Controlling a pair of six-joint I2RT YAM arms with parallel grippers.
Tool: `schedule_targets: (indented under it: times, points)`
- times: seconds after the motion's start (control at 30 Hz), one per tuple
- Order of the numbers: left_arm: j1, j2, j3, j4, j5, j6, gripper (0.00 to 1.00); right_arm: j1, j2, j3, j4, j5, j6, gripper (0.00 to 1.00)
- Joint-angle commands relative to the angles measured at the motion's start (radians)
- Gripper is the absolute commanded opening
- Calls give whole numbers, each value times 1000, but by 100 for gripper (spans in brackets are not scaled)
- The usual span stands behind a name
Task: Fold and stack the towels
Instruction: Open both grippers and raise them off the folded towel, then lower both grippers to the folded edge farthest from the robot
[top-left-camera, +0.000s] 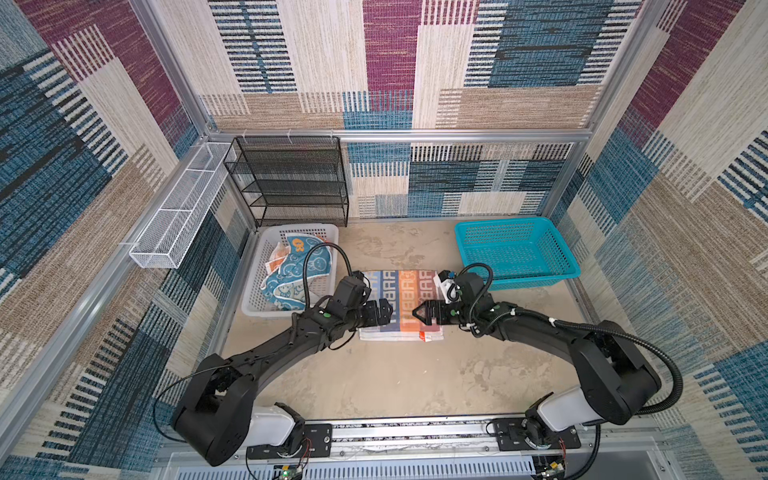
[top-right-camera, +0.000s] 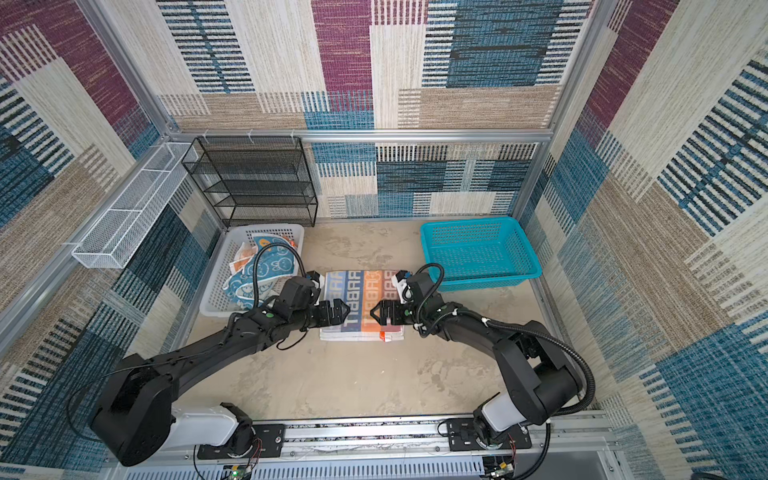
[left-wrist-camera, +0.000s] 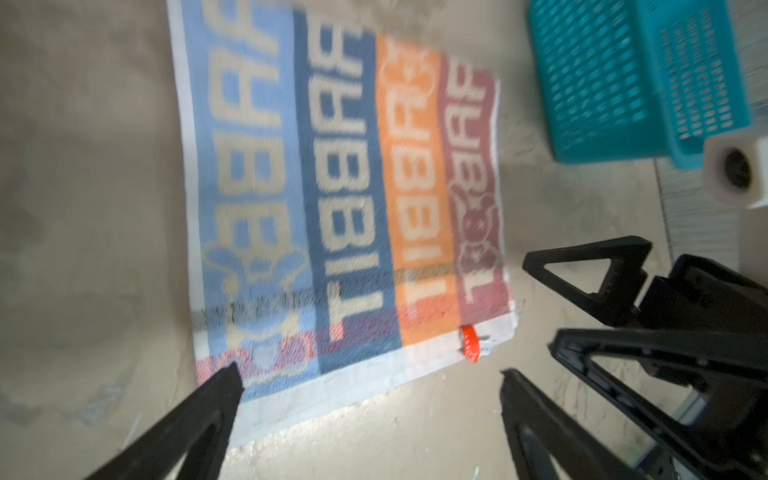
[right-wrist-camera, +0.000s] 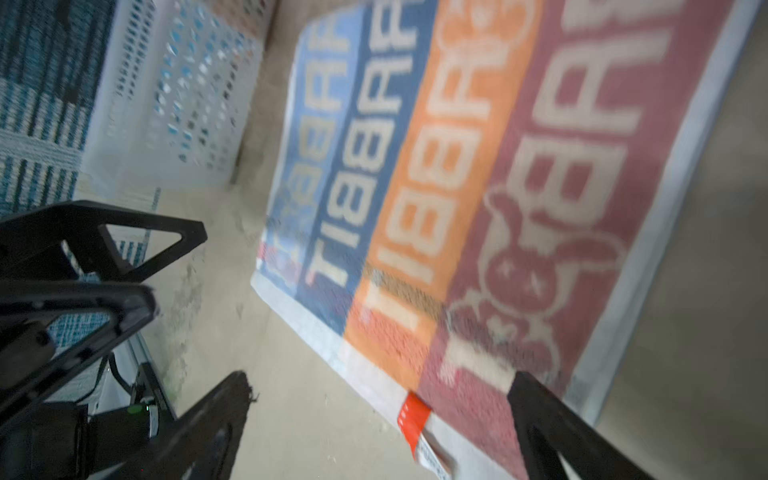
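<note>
A towel with light blue, dark blue, orange and dull red stripes and white letters (top-left-camera: 401, 305) (top-right-camera: 362, 305) lies flat on the floor at centre, with a second layer showing along its near edge. A red tag (left-wrist-camera: 469, 343) (right-wrist-camera: 413, 411) sticks out there. My left gripper (top-left-camera: 390, 316) (left-wrist-camera: 370, 369) hovers open over the towel's left near part. My right gripper (top-left-camera: 415, 312) (right-wrist-camera: 380, 374) hovers open over the right near part, tip facing the left one. Neither holds anything. Two more towels, a teal one with white faces (top-left-camera: 291, 270) and an orange-white one (top-left-camera: 276, 257), lie crumpled in the white basket (top-left-camera: 299, 227).
An empty teal basket (top-left-camera: 515, 253) (left-wrist-camera: 623, 83) stands at the back right, close to my right wrist. A black mesh rack (top-left-camera: 291, 178) and a white wire tray (top-left-camera: 178, 208) line the back left. Patterned walls enclose the floor on three sides.
</note>
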Motion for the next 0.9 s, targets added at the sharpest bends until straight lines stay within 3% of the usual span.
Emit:
schedule_targets:
  times: [0.0,0.1,0.33,0.5,0.87]
  points:
    - [7,7,97,-88,-219,62,100,-41,41,114,-90,37,-68,99]
    - [35,83,203,-54,-219,82,100,-82,137,251,-92,10,-70,99]
    - [127,351,462,-18,22,27,100,-146,375,497,-85,-69,-46,99]
    - [158,566,613,-38,218,-45,100,-154,487,553,-67,-107,-31,99]
    - [238,711,569,27,253,-67,100,-180,609,568,-44,-122,-49,99]
